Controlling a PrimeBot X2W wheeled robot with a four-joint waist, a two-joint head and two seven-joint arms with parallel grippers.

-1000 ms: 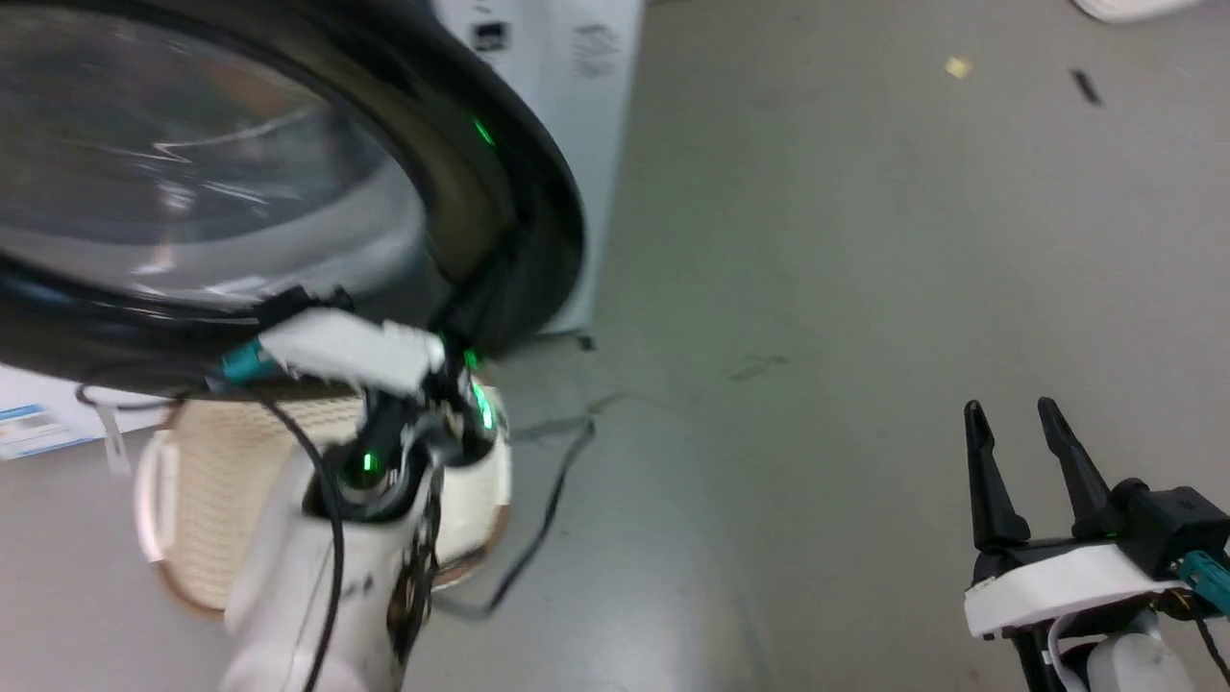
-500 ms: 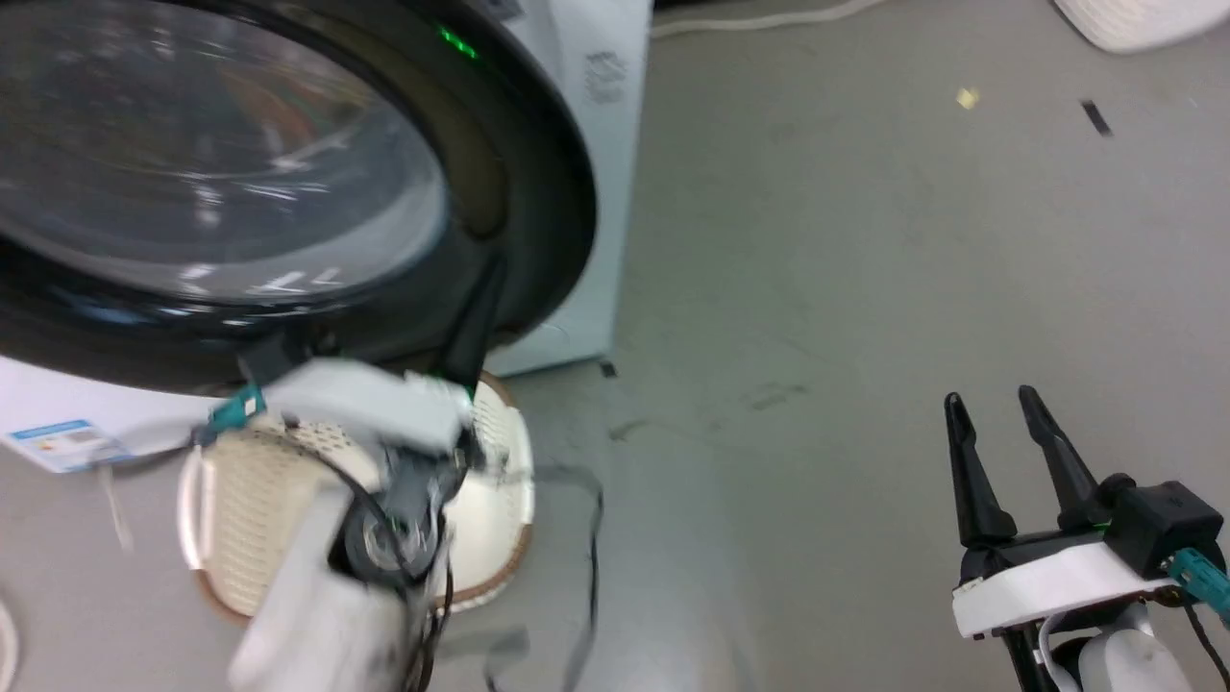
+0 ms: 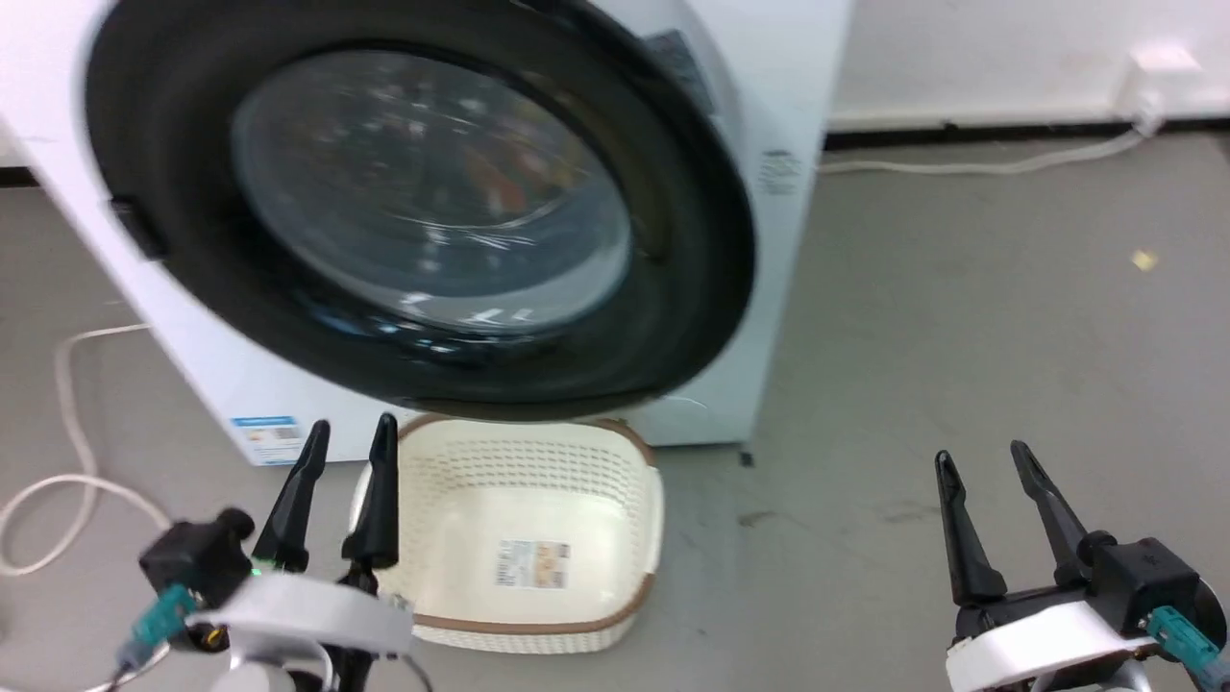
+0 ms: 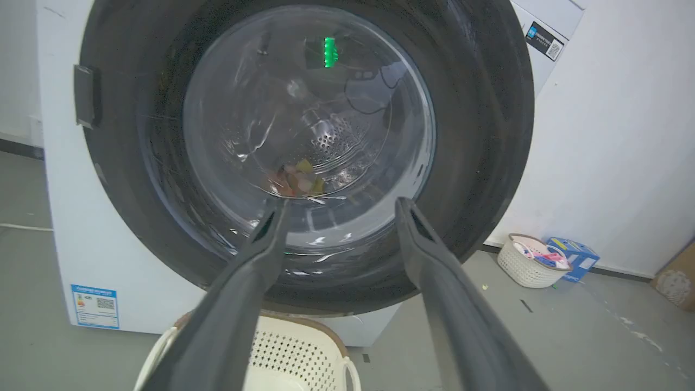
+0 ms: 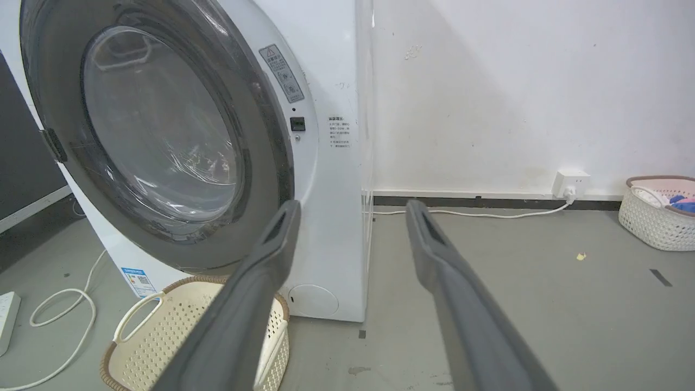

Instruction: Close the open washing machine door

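Note:
The washing machine [image 3: 793, 106] stands white and large at the upper left of the head view. Its round door [image 3: 697, 250], with a glossy black rim and a bulging glass window, stands open, swung out from the front. The door [image 4: 480, 108] faces the left wrist camera, with the steel drum and some coloured items visible through the glass. The door [image 5: 263, 141] is seen from the side in the right wrist view. My left gripper [image 3: 351, 425] is open and empty, low and apart from the door. My right gripper [image 3: 982, 454] is open and empty over the floor at lower right.
A cream perforated basket [image 3: 461, 481] sits on the floor under the door, right of my left gripper. A white cable [image 3: 58, 481] loops on the floor at left. A second basket with clothes [image 5: 657, 217] and a wall socket [image 5: 570, 180] are by the wall to the right.
The head camera has swung up and back, bringing the washer's whole front into view. My left gripper has come off the door's lower rim and now stands low, fingers up, open. The right gripper has moved across and up a little.

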